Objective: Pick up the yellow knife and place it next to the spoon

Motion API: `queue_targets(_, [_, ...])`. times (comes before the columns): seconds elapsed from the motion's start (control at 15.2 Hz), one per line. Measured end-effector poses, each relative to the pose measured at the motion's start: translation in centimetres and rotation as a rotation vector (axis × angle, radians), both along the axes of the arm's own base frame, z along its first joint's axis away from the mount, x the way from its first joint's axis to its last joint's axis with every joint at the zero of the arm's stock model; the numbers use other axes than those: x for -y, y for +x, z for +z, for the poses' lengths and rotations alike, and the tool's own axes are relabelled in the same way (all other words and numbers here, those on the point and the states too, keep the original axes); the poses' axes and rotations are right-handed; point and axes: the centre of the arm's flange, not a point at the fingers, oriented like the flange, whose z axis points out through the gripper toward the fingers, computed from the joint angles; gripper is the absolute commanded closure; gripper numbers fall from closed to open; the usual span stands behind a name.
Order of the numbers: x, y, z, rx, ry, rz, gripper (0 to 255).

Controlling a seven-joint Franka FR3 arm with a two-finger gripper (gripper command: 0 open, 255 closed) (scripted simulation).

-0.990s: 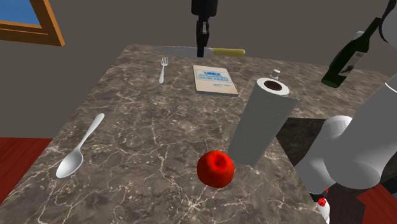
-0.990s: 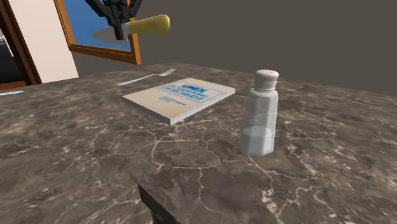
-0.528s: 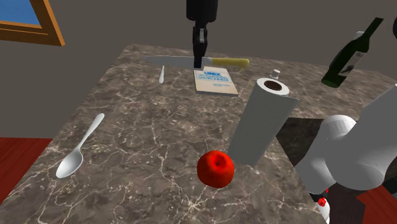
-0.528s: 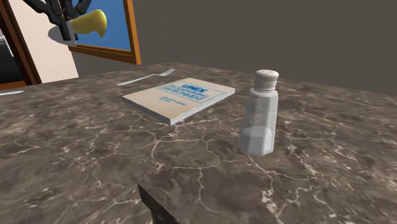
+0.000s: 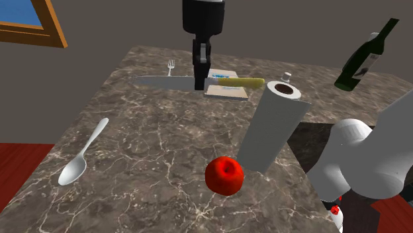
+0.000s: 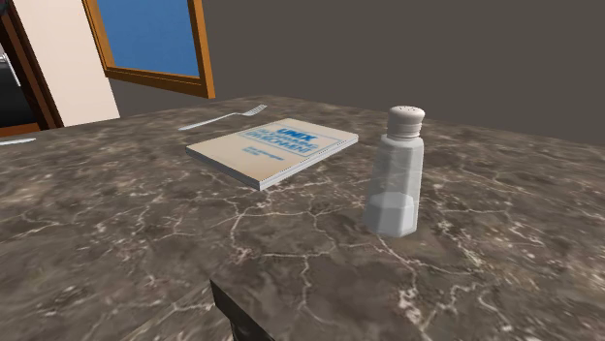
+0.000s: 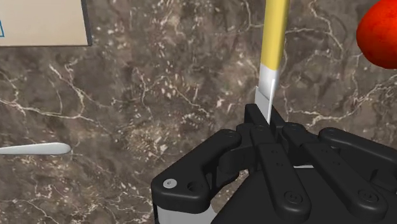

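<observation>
Knife's airborne, spoon's still a way off

Black gripper [image 5: 200,81] stays clamped on the yellow-handled, silver-bladed knife [image 5: 165,81], which has come in from the brown marble worktop's [image 5: 152,139] far edge. The silver spoon [image 5: 81,159] lies well apart, by the shoulder view's lower-left corner.

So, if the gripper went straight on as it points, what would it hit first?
The gripper would likely meet bare tabletop between the book and the apple, its clasped yellow knife touching first; how high it hangs is unclear.
</observation>
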Motion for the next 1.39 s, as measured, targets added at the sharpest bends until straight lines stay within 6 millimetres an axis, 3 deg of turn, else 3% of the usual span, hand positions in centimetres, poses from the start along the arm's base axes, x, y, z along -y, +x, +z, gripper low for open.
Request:
queue_targets(0.46, [-6.8,-6.1,-0.1,0.000,-0.001,0.001,255])
queue_targets(0.59, [-7.8,-7.0,-0.7,0.000,0.000,0.000,255])
queue_targets(1.39, [-8.2,-7.4,-6.7,0.000,0.000,-0.002,255])
